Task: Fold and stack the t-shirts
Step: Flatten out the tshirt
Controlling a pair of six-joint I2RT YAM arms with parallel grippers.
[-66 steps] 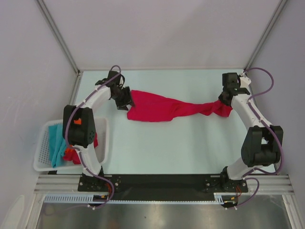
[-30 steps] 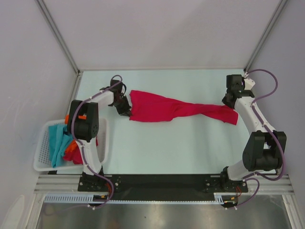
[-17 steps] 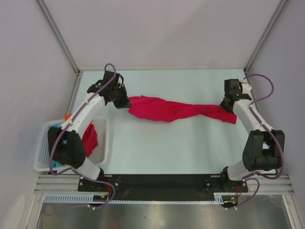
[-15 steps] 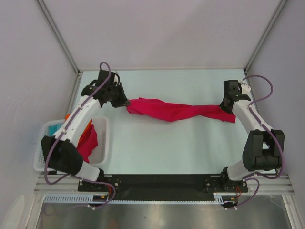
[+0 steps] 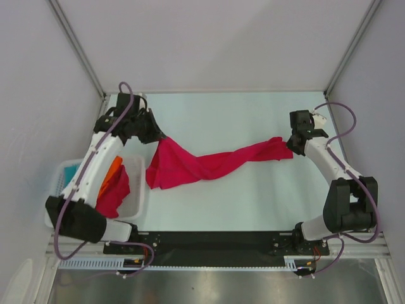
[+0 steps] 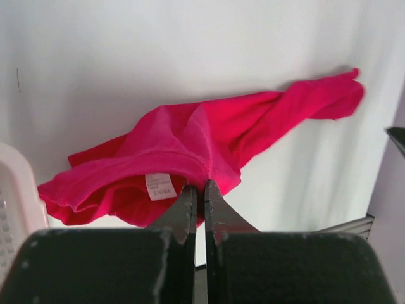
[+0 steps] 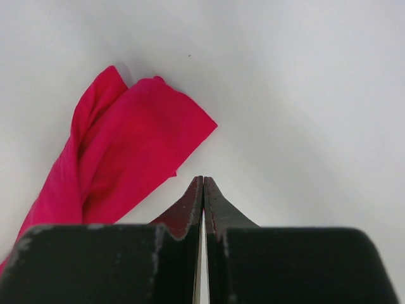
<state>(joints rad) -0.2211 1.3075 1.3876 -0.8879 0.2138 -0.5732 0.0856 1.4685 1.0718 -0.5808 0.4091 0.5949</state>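
Gripping twisted crimson t-shirt (image 5: 202,166), left jaws; right jaws closed beside its end.

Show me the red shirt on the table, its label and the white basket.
red shirt (image 5: 202,168), top view, middle of the twisted cloth.
label (image 6: 161,186), left wrist view, centre of the white tag.
white basket (image 5: 134,199), top view, its right wall.
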